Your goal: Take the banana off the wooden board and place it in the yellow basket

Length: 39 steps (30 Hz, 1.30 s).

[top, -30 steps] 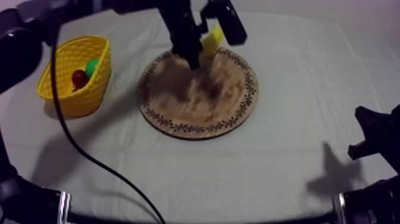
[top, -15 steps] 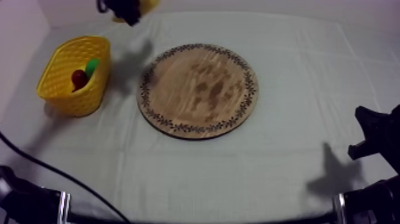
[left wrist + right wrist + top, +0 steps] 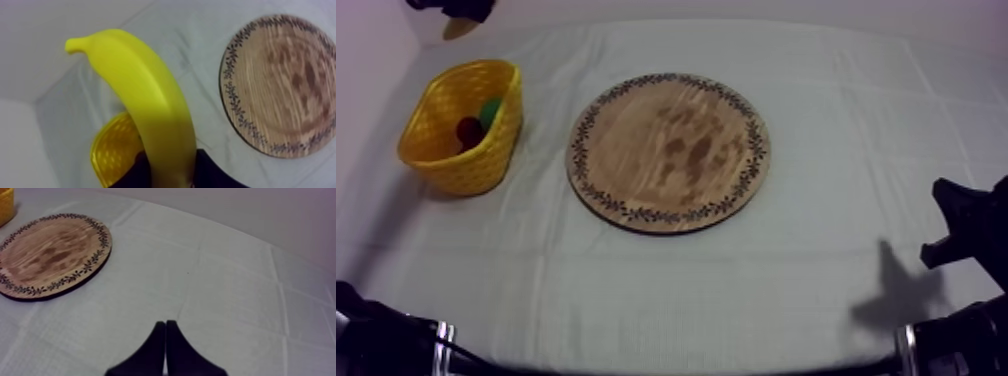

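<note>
Your left gripper (image 3: pixel 170 172) is clamped on the banana (image 3: pixel 145 95). The black fingers (image 3: pixel 212 172) hug its lower end on both sides, and the fruit curves up and away from them to a stubby stem tip. The banana is in the air, off the wooden board (image 3: pixel 669 150) and not in the yellow basket (image 3: pixel 471 165). In the left wrist view the basket sits right behind the held end, with the board off to one side. From the top view the left arm is a dark shape at the far left edge of the table, beyond the basket. A dull yellow-brown patch just under it may be the banana's end, but it's too shadowed to call. The basket stands at the left on the grey-white cloth (image 3: pixel 816 290), near the board but not touching it. Inside the basket you've got the small red fruit (image 3: pixel 470 128) with a green piece (image 3: pixel 491 110) just beside it on the far side — probably the pear, though I can't confirm the shape. The board lies flat mid-table, patterned rim all round. Your right gripper (image 3: pixel 164 333) is closed on nothing, fingers together in a narrow wedge above bare cloth. It sits low at the near right, well apart from the board.
</note>
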{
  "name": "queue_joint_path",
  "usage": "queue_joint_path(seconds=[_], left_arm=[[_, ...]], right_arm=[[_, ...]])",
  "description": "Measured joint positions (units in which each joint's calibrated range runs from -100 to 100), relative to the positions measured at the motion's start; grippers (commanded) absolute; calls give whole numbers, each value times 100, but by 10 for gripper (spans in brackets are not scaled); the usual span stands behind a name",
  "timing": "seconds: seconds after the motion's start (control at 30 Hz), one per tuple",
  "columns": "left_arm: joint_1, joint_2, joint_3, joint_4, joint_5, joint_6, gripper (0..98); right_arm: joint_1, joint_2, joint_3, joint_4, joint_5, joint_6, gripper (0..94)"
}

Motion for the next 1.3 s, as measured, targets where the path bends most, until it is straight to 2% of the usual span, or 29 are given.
queue_joint_path(seconds=[0.3,0.47,0.7,1.3], left_arm=[[-494,351,-54,81,151,864,302],[-742,745,23,95,160,1123,293],[-971,1292,463,103,115,1168,276],[-1060,1751,956,41,-91,1130,259]], right_arm=[[0,0,0,0,-7,0,3],[0,0,0,0,-7,0,3],[0,0,0,0,-7,0,3],[0,0,0,0,-6,0,3]])
